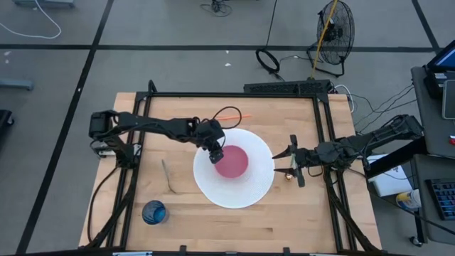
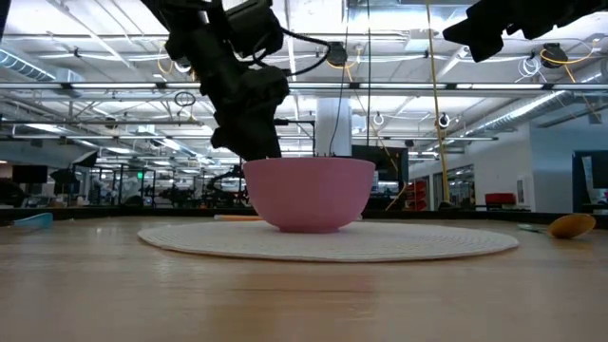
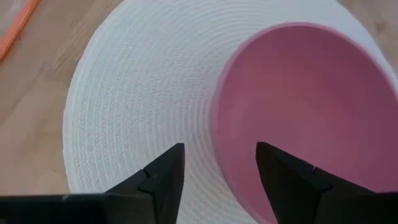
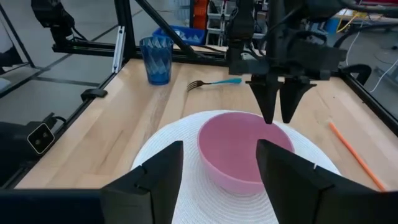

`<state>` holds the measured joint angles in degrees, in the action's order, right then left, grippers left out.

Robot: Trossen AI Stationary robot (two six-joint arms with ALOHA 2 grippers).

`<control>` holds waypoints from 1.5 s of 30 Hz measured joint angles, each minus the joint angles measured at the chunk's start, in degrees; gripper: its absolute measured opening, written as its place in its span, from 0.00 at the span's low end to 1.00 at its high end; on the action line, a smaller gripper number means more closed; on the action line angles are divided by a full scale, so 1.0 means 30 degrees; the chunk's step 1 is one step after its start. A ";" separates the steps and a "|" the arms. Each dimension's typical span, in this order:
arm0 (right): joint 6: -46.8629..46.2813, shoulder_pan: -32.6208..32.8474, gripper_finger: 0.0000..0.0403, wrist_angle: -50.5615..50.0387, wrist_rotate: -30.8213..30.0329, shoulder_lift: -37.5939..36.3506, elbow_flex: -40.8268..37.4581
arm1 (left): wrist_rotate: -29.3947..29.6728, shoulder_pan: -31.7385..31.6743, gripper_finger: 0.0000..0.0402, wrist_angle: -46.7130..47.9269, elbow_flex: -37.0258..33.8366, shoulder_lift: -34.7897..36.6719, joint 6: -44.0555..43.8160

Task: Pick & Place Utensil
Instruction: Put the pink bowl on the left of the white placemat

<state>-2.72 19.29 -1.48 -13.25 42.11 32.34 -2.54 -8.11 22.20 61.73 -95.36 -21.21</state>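
A pink bowl (image 1: 232,161) stands on a round white placemat (image 1: 242,193) at the table's middle. My left gripper (image 3: 219,180) is open and points steeply down over the bowl's left rim (image 3: 219,124), one finger above the inside and one above the mat; I see no touch. The left gripper (image 4: 278,115) also shows from the front in the right wrist view. A fork (image 1: 168,176) with a teal handle (image 4: 224,81) lies flat on the wood left of the mat. My right gripper (image 1: 291,160) hangs open at the mat's right edge, nothing between its fingers.
A blue cup (image 1: 154,212) stands near the front left. An orange straw (image 1: 229,114) lies behind the mat. A small yellow object (image 2: 573,225) lies on the wood at the mat's right, under the right gripper. A black frame (image 1: 234,94) borders the table.
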 joint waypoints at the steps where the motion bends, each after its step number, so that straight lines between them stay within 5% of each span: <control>1: -0.0009 0.0000 0.50 0.0000 0.0001 0.0000 0.0000 | -0.0047 -0.0005 0.48 0.0059 0.0000 -0.0119 -0.0016; 11: -0.0444 0.0000 0.49 0.0000 -0.0013 0.0000 0.0000 | -0.0658 0.0003 0.36 0.0672 0.0000 -0.0660 -0.0019; 22: -0.0452 0.0000 0.49 -0.0007 -0.0038 0.0000 0.0000 | -0.1197 0.0010 0.03 0.1062 0.0000 -0.0660 0.0832; 39: -0.0452 0.0000 0.49 -0.0022 -0.0053 0.0003 0.0000 | -0.0901 0.0003 0.02 0.1240 0.0019 -0.0104 0.1944; 45: -0.0444 -0.0007 0.49 -0.0058 -0.0060 0.0007 0.0000 | -0.0600 -0.0005 0.01 0.4433 0.1082 0.0980 0.1974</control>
<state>-4.05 19.27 -1.65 -13.43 42.13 32.34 -4.34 -8.12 35.50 64.98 -92.42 -15.29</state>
